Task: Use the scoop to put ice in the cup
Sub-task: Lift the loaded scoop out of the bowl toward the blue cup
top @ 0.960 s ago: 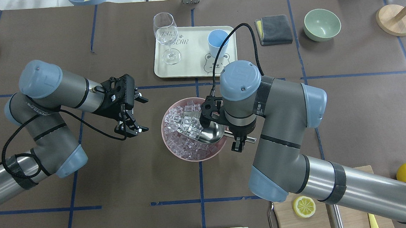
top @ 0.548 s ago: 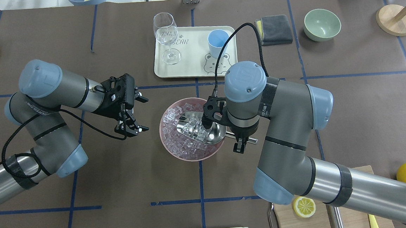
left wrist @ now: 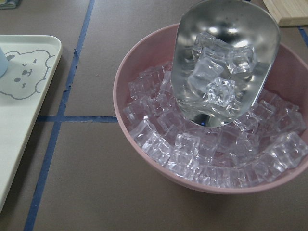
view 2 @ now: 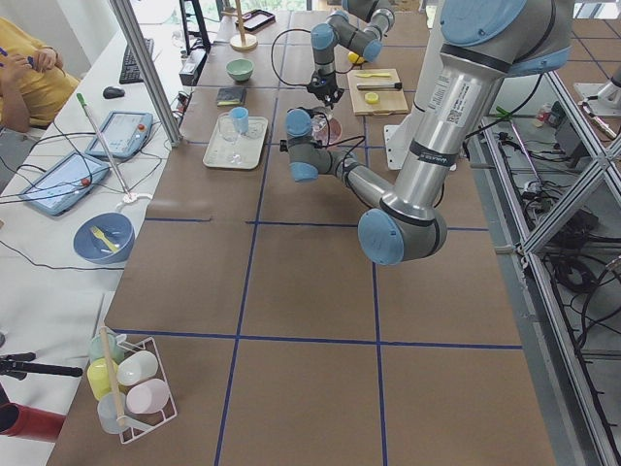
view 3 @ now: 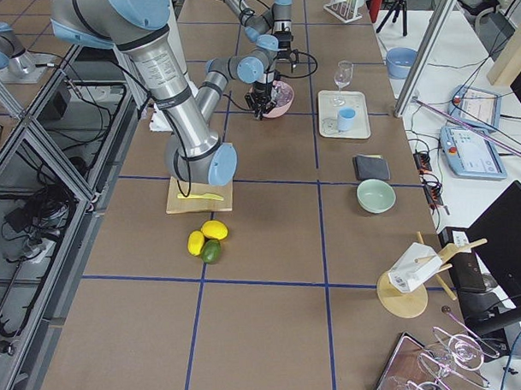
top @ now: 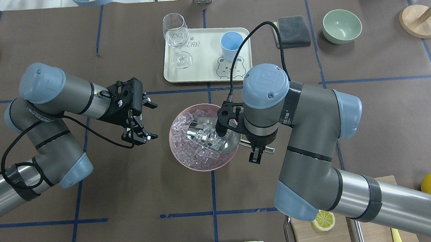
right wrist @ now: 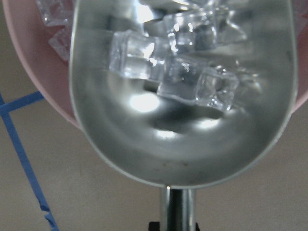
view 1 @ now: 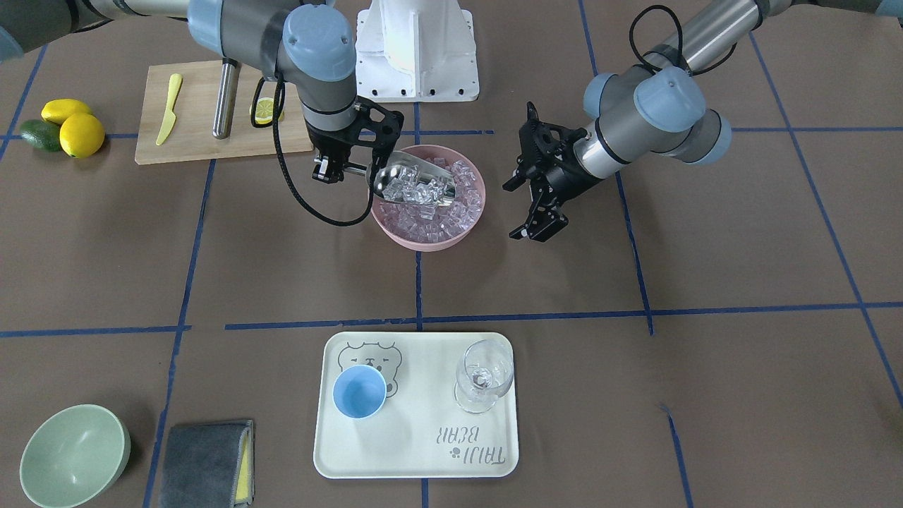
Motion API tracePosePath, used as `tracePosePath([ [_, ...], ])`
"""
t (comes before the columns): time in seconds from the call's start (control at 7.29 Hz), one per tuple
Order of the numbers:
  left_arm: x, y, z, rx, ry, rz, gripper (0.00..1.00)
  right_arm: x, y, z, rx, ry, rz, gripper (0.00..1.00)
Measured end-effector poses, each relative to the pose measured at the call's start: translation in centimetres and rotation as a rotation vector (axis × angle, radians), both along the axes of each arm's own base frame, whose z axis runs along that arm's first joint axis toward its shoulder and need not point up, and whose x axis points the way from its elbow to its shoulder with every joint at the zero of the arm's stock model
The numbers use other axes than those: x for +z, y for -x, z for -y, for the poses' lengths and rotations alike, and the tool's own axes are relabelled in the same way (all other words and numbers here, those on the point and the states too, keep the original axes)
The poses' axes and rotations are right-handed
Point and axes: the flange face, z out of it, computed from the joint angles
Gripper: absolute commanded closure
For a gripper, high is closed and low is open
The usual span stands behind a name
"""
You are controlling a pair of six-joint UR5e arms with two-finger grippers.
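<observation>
The right gripper (top: 255, 153) is clamped on the thin handle of the steel scoop (top: 216, 139), just outside the pink bowl (view 1: 427, 242) on the robot's right side, with the handle reaching out past the bowl's rim. The scoop's trough hangs over the right half of the bowl, hollow side up, and carries a small cluster of ice (right wrist: 178, 72). More clear cubes are heaped in the bowl beneath and around it. Whether the scoop's open lip touches that heap cannot be told. The left gripper (top: 151, 121) hovers beside the bowl on the robot's left, apart from the rim, with its fingers spread wide and nothing between them. The light-blue cup (view 1: 360, 391) stands upright, mouth up, on a cream tray (view 1: 423, 437) that lies well apart from the bowl, on the side away from the robot's base. A clear wine glass (view 1: 483, 377) stands on the same tray, near the cup but not touching it. A pale green bowl (top: 341, 26) and a folded grey cloth (top: 291, 32) lie farther out than the tray, toward the robot's right of the pink bowl.
</observation>
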Motion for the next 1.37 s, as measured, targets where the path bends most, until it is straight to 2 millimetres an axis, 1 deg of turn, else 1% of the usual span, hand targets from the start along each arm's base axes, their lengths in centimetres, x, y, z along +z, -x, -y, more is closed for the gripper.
tracePosePath([
  [0.14,0.0,0.1,0.1,-0.003,-0.001,-0.001,0.0,-0.2,-0.7,0.3,0.027,0.029,-0.016,1.0],
  [0.27,0.0,0.3,0.2,-0.006,-0.001,-0.001,0.0,-0.4,-2.2,1.3,0.062,0.085,-0.039,1.0],
  [0.55,-0.1,0.8,0.5,-0.013,-0.001,-0.002,0.0,-0.6,-5.8,4.5,0.138,0.188,-0.039,1.0],
  [0.82,-0.2,1.0,0.6,-0.017,-0.003,-0.004,0.0,-0.5,-8.1,7.1,0.266,0.273,-0.044,1.0],
  [0.96,-0.3,1.1,0.7,-0.018,-0.004,-0.005,0.0,-0.2,-8.8,8.4,0.317,0.308,-0.051,1.0],
  [1.1,-0.2,1.1,0.7,-0.018,-0.004,-0.005,0.0,-0.3,-9.1,10.2,0.354,0.346,-0.055,1.0],
  [1.23,-0.2,1.2,0.7,-0.018,-0.004,-0.006,0.0,-0.6,-9.4,12.0,0.379,0.377,-0.056,1.0],
  [1.37,-0.2,1.2,0.7,-0.017,-0.004,-0.006,0.0,-0.6,-9.5,13.4,0.395,0.398,-0.061,1.0],
])
